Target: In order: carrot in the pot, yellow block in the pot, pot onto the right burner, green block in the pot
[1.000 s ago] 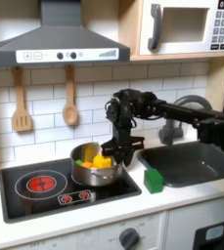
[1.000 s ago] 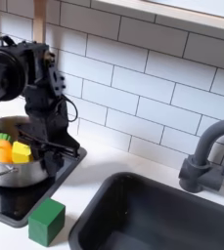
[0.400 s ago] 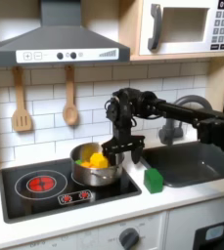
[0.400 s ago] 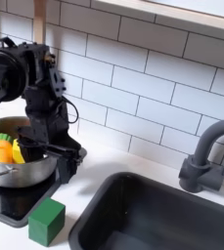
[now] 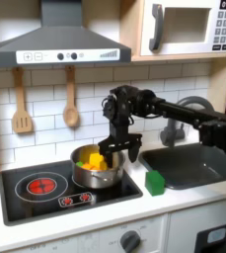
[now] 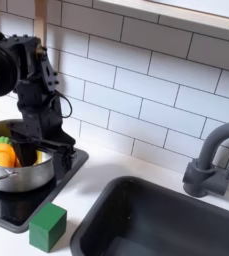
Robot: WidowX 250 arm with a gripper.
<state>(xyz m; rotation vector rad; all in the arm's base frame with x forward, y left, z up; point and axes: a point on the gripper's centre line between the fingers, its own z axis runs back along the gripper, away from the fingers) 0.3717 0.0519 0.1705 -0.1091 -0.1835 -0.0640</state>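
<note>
Pot (image 5: 97,170) round, shiny steel, sitting on black stove's (image 5: 45,193) right burner in first exterior view. Orange carrot (image 6: 0,155) and yellow block (image 5: 97,161) inside. Tool (image 5: 122,150) hovering over pot's right rim, fingers spread, holding nothing. Green block (image 6: 47,227) chunky, on white desk (image 6: 96,215) between stove edge and sink (image 6: 166,225).

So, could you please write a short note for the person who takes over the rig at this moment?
Gripper: open, holding nothing, above the pot's right rim in the first exterior view.
Pot: on the right burner of the stove.
Carrot and yellow block: inside the pot.
Green block: on the counter between stove and sink.
Done: carrot, yellow block, pot move.
Left: put the green block in the pot.
</note>
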